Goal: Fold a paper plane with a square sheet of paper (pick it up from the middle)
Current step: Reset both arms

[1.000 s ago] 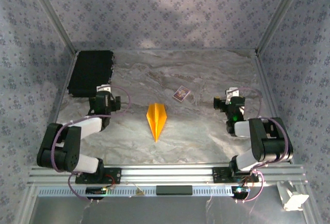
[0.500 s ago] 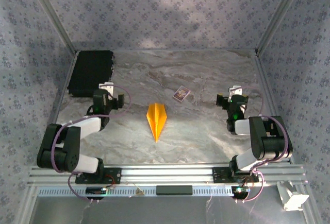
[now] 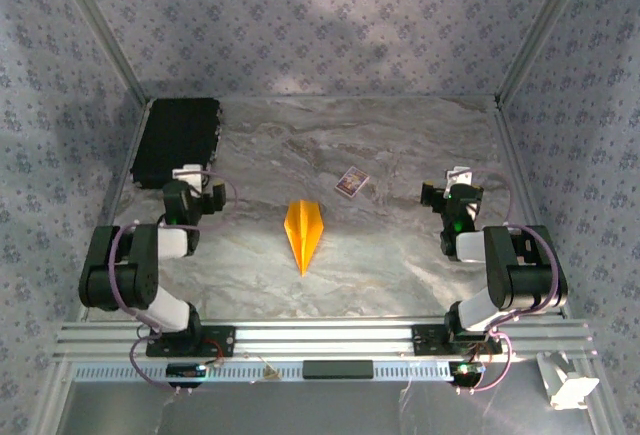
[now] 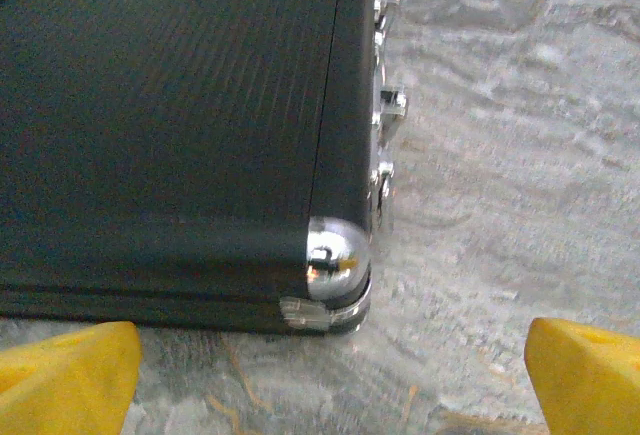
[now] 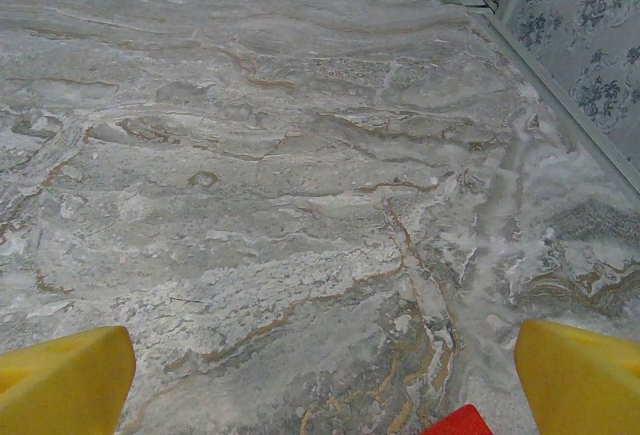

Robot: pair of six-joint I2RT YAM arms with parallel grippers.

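Marble-patterned table (image 3: 400, 140); black case (image 3: 177, 140) with metal corners, flat at the far left corner, its near corner just ahead of my left gripper (image 4: 325, 380), whose yellow fingers (image 4: 65, 380) stand wide apart, holding nothing. My right gripper (image 5: 320, 385), over the table's right side, fingers likewise apart. Paper plane (image 3: 304, 233), orange-yellow, lying flat mid-table between my two arms, well apart from both, point toward the near edge; small patterned card (image 3: 349, 182) near it, farther back and right; tiny red block (image 5: 462, 423) low between my right fingers
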